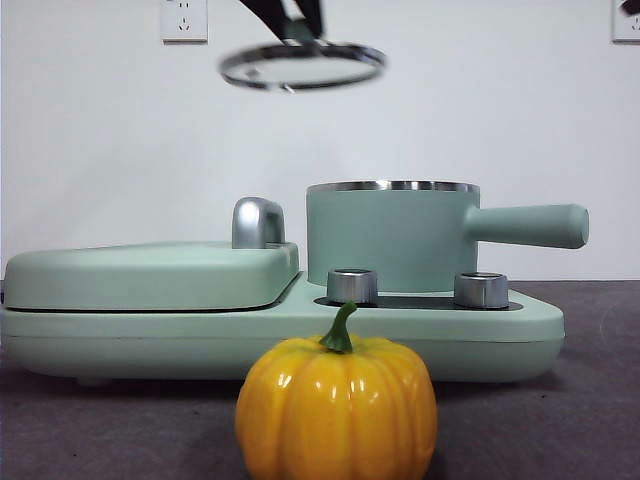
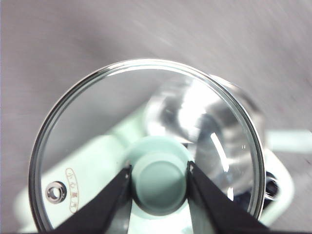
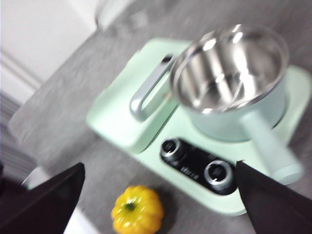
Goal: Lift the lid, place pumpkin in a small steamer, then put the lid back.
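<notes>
The glass lid hangs high in the air, left of and above the small steamer. My left gripper is shut on the lid's mint-green knob; through the glass I see the steamer's steel inside. The steamer stands uncovered, its steel bowl bare inside. The orange pumpkin sits on the grey table in front of the cooker, also in the right wrist view. My right gripper is open and high above the table, with the pumpkin below between its jaws.
The steamer stands on a mint-green cooker base with two steel dials. A flat griddle cover with a chrome handle fills its left half. The steamer's long handle juts right. A white wall stands behind.
</notes>
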